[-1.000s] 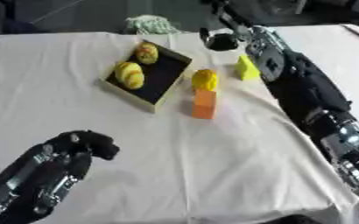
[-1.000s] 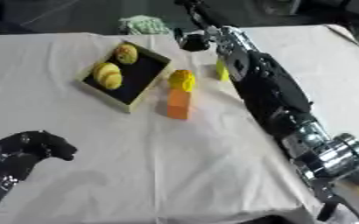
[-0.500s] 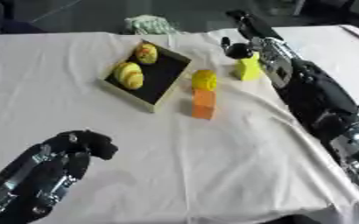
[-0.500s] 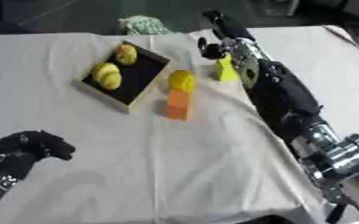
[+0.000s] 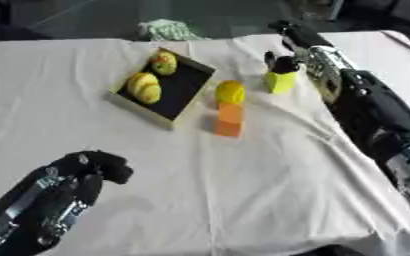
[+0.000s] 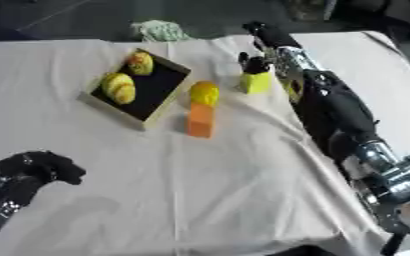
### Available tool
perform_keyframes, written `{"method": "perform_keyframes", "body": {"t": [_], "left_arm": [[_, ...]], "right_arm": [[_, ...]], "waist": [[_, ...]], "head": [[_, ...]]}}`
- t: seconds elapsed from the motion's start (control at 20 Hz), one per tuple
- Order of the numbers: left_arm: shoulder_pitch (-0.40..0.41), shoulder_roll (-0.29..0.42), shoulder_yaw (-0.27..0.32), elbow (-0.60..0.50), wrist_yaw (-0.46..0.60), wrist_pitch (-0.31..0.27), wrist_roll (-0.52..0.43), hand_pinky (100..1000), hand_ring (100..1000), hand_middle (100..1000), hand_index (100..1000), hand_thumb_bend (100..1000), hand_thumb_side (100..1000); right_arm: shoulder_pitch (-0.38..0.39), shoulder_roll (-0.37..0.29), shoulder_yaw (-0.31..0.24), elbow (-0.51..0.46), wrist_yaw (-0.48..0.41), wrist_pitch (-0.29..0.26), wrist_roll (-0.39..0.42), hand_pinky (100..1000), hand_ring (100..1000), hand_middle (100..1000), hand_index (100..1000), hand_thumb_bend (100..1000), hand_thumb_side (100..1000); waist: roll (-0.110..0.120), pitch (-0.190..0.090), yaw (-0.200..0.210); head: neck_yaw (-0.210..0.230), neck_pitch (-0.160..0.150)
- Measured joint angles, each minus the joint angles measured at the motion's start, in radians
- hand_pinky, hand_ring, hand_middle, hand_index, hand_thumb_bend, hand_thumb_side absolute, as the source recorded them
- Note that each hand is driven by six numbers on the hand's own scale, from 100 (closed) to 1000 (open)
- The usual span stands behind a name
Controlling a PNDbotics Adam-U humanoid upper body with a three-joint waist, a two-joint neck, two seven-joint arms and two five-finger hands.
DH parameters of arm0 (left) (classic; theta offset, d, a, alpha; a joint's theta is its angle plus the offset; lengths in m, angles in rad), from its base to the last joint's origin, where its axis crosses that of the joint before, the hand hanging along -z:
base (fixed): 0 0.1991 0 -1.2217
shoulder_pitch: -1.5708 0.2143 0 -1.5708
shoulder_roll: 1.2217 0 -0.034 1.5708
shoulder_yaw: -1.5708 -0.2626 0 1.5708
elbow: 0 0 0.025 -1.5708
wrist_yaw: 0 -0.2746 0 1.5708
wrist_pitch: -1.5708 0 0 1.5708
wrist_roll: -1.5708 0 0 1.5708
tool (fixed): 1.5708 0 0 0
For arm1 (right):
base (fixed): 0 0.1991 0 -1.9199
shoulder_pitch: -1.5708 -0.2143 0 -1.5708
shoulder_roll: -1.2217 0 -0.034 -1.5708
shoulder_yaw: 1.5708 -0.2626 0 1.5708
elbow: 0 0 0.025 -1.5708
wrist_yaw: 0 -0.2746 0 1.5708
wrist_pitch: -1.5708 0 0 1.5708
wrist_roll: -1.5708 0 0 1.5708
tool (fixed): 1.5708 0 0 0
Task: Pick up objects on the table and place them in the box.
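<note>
Since a second ago the right robot hand [image 5: 289,52] has come down from beyond the far edge to the lime block [image 5: 279,81], its dark fingers still open, the thumb by the block's top. That block still stands on the bench [image 5: 243,180], right of the box [image 5: 169,90], which already holds two yellow fruits [image 5: 145,86]. A yellow ball [image 5: 230,92] and orange block [image 5: 229,119] wait beside the box. This looks like the grasping step; next comes lifting and carrying left over the box. The left robot hand [image 5: 90,170] rests curled and empty, bottom left.
</note>
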Motion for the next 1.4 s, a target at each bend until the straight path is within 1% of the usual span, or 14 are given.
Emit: {"method": "perform_keyframes", "body": {"t": [0.05,0.1,0.15,0.2,0.25,0.4,0.5,0.7,0.9,1.05,1.2,1.25,1.4], "left_arm": [[0.001,0.000,0.000,0.000,0.000,0.000,0.000,745,758,623,785,100,655],[0.002,0.000,0.000,0.000,0.000,0.000,0.000,745,758,623,785,100,656],[0.003,0.000,0.000,0.000,-0.001,0.000,0.000,745,758,624,786,100,656],[0.004,0.000,0.000,0.000,-0.001,0.001,0.001,745,758,624,786,100,655],[0.004,0.000,0.000,0.000,-0.001,0.001,0.001,745,758,624,785,100,656],[0.005,0.001,0.001,0.000,-0.003,0.001,0.001,745,758,624,785,100,657],[0.005,0.003,0.002,0.000,-0.004,0.001,0.001,745,758,624,785,100,656],[0.005,0.005,0.004,0.000,-0.004,0.001,0.001,745,758,624,785,100,657],[0.005,0.007,0.005,0.000,-0.004,0.001,0.002,745,758,625,785,100,658],[0.005,0.007,0.005,0.000,-0.004,0.001,0.002,745,758,625,785,100,658],[0.005,0.007,0.006,0.000,-0.004,0.001,0.002,745,758,625,785,100,659],[0.005,0.007,0.006,0.000,-0.004,0.001,0.002,745,758,625,785,100,659],[0.005,0.007,0.006,0.000,-0.004,0.001,0.002,746,758,625,785,100,661]], "right_arm": [[0.001,0.000,-0.002,0.006,0.005,-0.005,0.014,856,949,988,1000,100,448],[0.004,0.000,-0.004,0.011,0.008,-0.011,0.028,856,949,987,1000,100,469],[0.006,0.000,-0.004,0.016,0.011,-0.017,0.042,856,949,986,1000,100,529],[0.008,0.000,-0.004,0.020,0.011,-0.024,0.057,854,949,984,1000,100,564],[0.008,0.000,-0.005,0.025,0.011,-0.032,0.071,856,950,983,1000,100,626],[0.008,0.000,-0.006,0.034,0.005,-0.058,0.115,864,957,990,1000,100,638],[0.008,-0.001,-0.007,0.035,0.003,-0.070,0.146,872,963,995,1000,100,630],[0.008,-0.009,-0.010,0.030,0.020,-0.075,0.193,882,969,998,1000,100,594],[0.010,-0.011,-0.012,0.023,0.055,-0.071,0.212,886,972,995,1000,100,637],[0.013,-0.011,-0.015,0.024,0.077,-0.075,0.226,884,970,986,1000,100,690],[0.014,-0.010,-0.016,0.031,0.100,-0.083,0.245,870,958,970,991,100,737],[0.014,-0.010,-0.016,0.034,0.108,-0.086,0.251,855,947,960,976,100,749],[0.017,-0.008,-0.016,0.045,0.129,-0.095,0.271,829,926,942,954,100,744]], "waist": [[0.000,0.000,0.000],[0.000,0.000,-0.001],[0.000,0.000,-0.001],[0.000,0.000,-0.002],[0.001,0.000,-0.002],[0.001,0.000,-0.003],[0.001,0.000,-0.005],[0.001,-0.002,-0.006],[0.001,-0.002,-0.006],[0.001,-0.002,-0.006],[0.001,-0.002,-0.006],[0.001,-0.002,-0.006],[0.001,-0.002,-0.006]], "head": [[0.000,0.000],[0.000,0.000],[0.001,0.000],[0.001,0.000],[0.001,0.000],[0.001,0.000],[0.002,0.000],[0.002,0.000],[0.002,0.000],[0.002,0.000],[0.002,0.000],[0.002,0.000],[0.002,-0.001]]}}
